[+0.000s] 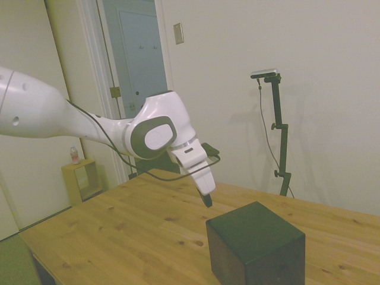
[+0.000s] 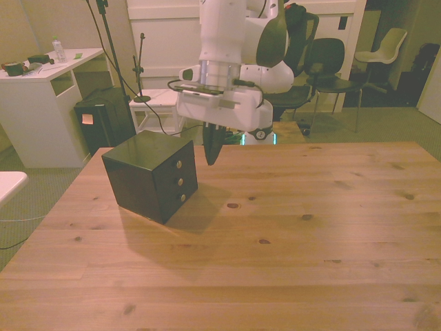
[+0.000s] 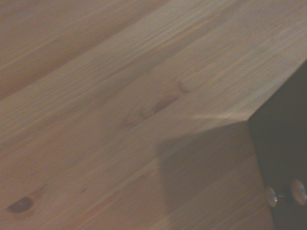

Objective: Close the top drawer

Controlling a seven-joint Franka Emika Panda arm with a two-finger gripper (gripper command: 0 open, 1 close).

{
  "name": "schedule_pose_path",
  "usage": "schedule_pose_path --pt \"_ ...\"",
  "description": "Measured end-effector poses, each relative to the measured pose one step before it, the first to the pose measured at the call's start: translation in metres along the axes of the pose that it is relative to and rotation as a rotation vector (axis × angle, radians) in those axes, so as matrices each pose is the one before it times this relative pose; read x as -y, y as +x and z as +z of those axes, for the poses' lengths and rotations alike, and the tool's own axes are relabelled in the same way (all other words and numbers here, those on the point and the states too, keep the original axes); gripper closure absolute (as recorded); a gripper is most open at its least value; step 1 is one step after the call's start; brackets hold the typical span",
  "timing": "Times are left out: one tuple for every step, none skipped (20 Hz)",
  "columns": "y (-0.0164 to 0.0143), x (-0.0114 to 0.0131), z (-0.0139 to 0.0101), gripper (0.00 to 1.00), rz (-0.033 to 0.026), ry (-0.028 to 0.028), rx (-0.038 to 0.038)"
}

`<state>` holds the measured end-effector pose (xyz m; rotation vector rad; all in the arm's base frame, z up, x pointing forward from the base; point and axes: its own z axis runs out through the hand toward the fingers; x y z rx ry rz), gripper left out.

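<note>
- Hanging over the counter [image 2: 289,234], the hand [image 2: 211,153] points down at a slight tilt with its two fingers pressed together into one dark tip, pinching nothing.
- That tip sits just beside the black box [image 2: 141,176], off its right upper corner in the front view and clear of it; I judge the fingers are kept together so that they can serve as a blunt pusher against a drawer front.
- The top drawer [image 2: 173,165] is the uppermost of three fronts on the box's face, each with a small pale knob; the face is turned toward the near right of the front view.
- From here that drawer looks nearly flush with the two below it; whether it stands out a little I cannot tell.
- The box rests on the left part of the counter in the front view, turned at an angle to the counter's edges, so a push would have to run square to the angled face rather than along the planks.
- In the wrist view, two knobs [image 3: 285,194] show on the dark face, with bare wood filling the rest.
- Nothing lies on the counter between the hand and the drawer front.
- Off the counter are a white desk [image 2: 41,110], chairs [image 2: 324,62] and a door [image 1: 139,65], all well apart from the work.
</note>
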<state>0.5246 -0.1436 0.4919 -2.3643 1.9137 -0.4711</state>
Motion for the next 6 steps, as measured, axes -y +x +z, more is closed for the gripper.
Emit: schedule_pose_path --pt "-0.01064 -0.00046 -0.00793 1.0 -0.01438 0.01114 0.00218" --pt "-0.0107 -0.00033 -0.00836 1.0 -0.01442 0.01171 0.0018" --pt "-0.01122 0.0001 -0.00841 1.0 -0.01337 0.00975 0.00207" --pt "-0.01206 0.00021 -0.00854 1.0 -0.01311 0.00897 0.00182" --pt "-0.01291 -0.00045 -0.00682 1.0 -0.01337 0.00453 0.00386" --pt "-0.01406 -0.0005 -0.0065 0.0 -0.01589 0.00028 0.00964"
